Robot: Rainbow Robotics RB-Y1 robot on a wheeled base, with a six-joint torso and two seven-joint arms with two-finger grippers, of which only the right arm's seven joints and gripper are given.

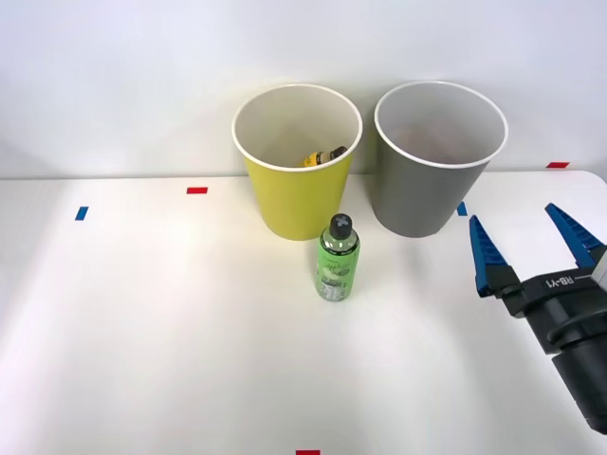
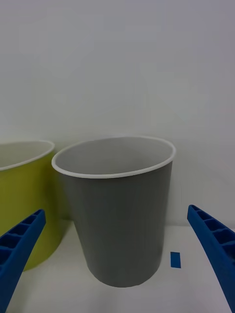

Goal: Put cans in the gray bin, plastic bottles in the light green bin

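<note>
1. While the green bottle [image 1: 338, 258] stands upright on the white table [image 1: 171, 332], black cap up, it sits just in front of the gap between the two bins, nearer the lime bin [image 1: 297, 161].
2. The yellow bottle [image 1: 323, 156] lies inside the lime bin, against the inner wall on the side toward the gray bin [image 1: 439, 157]; only part of it, with a dark cap end, shows above the rim.
3. The lime bin and the gray bin stand upright side by side at the back of the table by the wall, close but apart, both with white rims; in the wrist view the gray bin [image 2: 120, 210] is straight ahead and the lime bin [image 2: 29, 195] is beside it.
4. What shows of the gray bin's inside in the front view is bare pale wall.
5. The right gripper [image 1: 536, 242] hovers over the table's right side, well apart from the green bottle and in front of the gray bin, its two blue ribbed fingers [image 1: 484, 254] spread wide with nothing between them; the wrist view shows the fingers [image 2: 19, 244] at both corners, wide.
6. Small tape marks lie on the table: a red one [image 1: 196, 191] and a blue one [image 1: 81, 213] to the left, a blue one [image 2: 175, 259] by the gray bin's base, a red one [image 1: 307, 452] at the near edge.
</note>
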